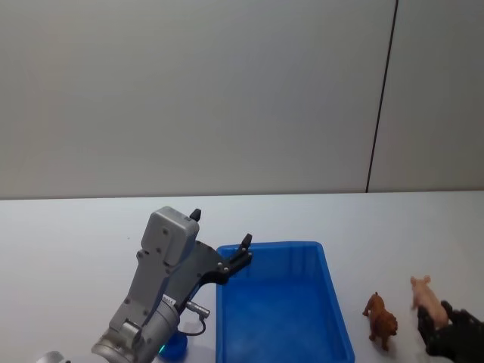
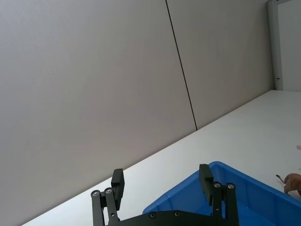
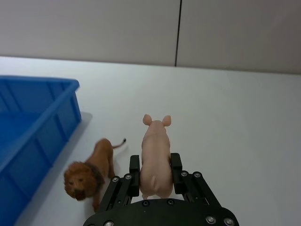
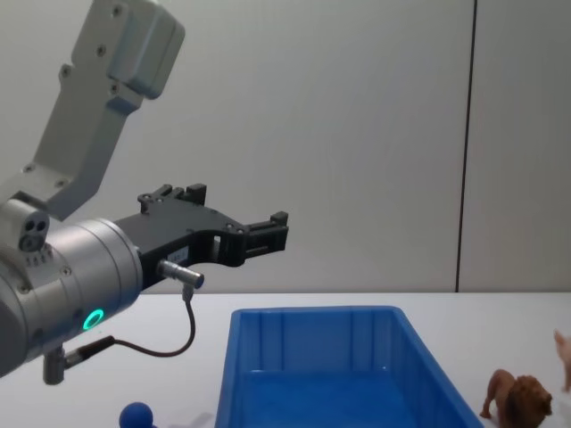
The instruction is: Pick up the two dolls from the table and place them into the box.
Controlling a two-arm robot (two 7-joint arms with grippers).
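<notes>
Right of the box (image 1: 272, 246), the right gripper (image 3: 155, 161) clamps 2 fingers on the pink pig (image 3: 156, 139), ready for lifting (lion (image 3: 91, 169) beside it); the left gripper (image 2: 161, 174) hovers wide, empty.

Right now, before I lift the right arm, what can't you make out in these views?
- Right gripper hold on the pig: right wrist view, the pig's body covers the contact.
- Blue round thing: chest view, cut by the bottom edge; head view, half behind the left arm.
- Box near end: head view, cut by the bottom edge.
- Lion feet: chest view, cut by the bottom edge.
</notes>
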